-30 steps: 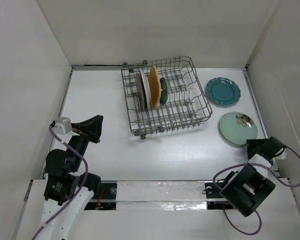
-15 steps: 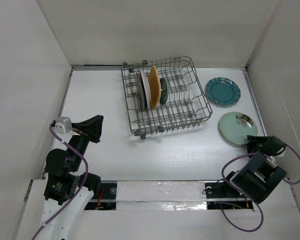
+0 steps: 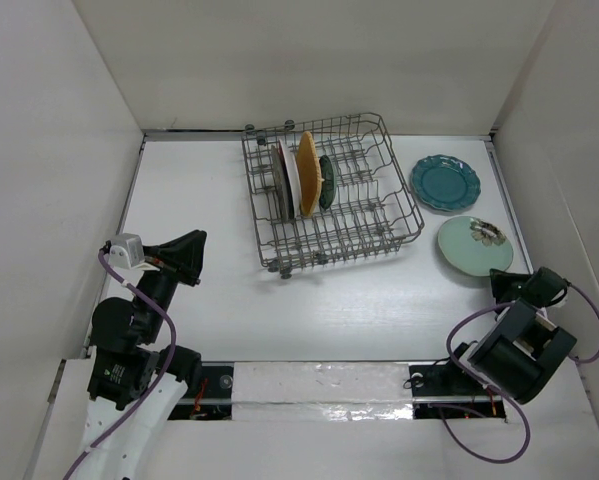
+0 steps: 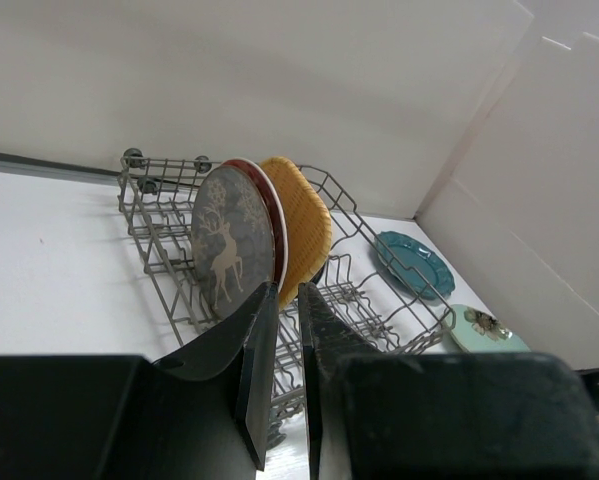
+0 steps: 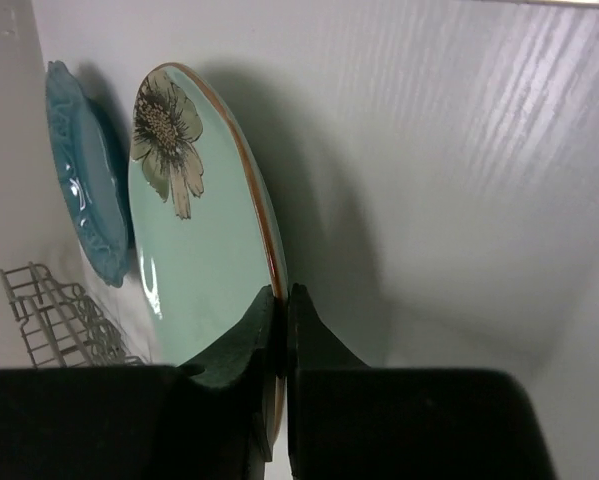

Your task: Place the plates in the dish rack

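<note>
The grey wire dish rack (image 3: 403, 222) stands at the table's far middle. On edge in it are a grey-brown plate with a deer (image 4: 227, 243), a red-rimmed plate (image 4: 277, 230), an orange plate (image 3: 308, 172) and a small dark plate (image 3: 326, 182). Right of the rack a dark teal scalloped plate (image 3: 445, 183) lies flat. Nearer lies the pale mint plate (image 3: 472, 247) with a flower. My right gripper (image 5: 283, 300) is shut on its near rim, and the plate is tilted up. My left gripper (image 4: 287, 292) hovers at the near left, almost shut, holding nothing.
White walls enclose the table on the left, back and right; the right wall (image 3: 569, 170) runs close beside both loose plates. The rack's right-hand slots (image 3: 364, 195) hold nothing. Bare tabletop (image 3: 319, 310) lies between the rack and the arm bases.
My right gripper has closed onto the mint plate's near rim, and the plate has shifted slightly away and tipped up. The left arm has not moved.
</note>
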You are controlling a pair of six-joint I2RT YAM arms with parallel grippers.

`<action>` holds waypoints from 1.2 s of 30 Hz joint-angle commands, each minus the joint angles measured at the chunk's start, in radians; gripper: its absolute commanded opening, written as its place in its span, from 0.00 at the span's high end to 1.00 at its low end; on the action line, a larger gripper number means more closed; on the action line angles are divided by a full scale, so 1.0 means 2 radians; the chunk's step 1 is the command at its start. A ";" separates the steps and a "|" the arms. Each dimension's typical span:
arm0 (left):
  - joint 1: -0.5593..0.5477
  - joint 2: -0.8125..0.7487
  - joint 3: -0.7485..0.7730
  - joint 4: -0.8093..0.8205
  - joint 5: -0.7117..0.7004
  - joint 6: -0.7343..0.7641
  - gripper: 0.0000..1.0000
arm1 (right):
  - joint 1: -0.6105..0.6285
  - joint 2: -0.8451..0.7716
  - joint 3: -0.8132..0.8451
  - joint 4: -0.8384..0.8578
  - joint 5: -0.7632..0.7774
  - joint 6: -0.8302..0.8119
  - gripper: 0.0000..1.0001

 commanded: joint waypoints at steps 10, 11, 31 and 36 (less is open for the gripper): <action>-0.002 0.014 0.008 0.018 0.007 -0.001 0.88 | 0.007 -0.252 0.038 -0.148 0.029 -0.023 1.00; -0.002 0.014 0.008 0.018 0.007 -0.001 0.88 | 0.013 -0.292 0.061 -0.161 0.035 -0.025 1.00; -0.002 0.028 0.008 0.018 0.008 0.002 0.88 | 0.436 -0.112 0.368 -0.127 0.229 -0.140 1.00; -0.002 0.028 0.007 0.017 0.004 0.002 0.88 | 0.490 0.020 0.482 -0.138 0.270 -0.195 1.00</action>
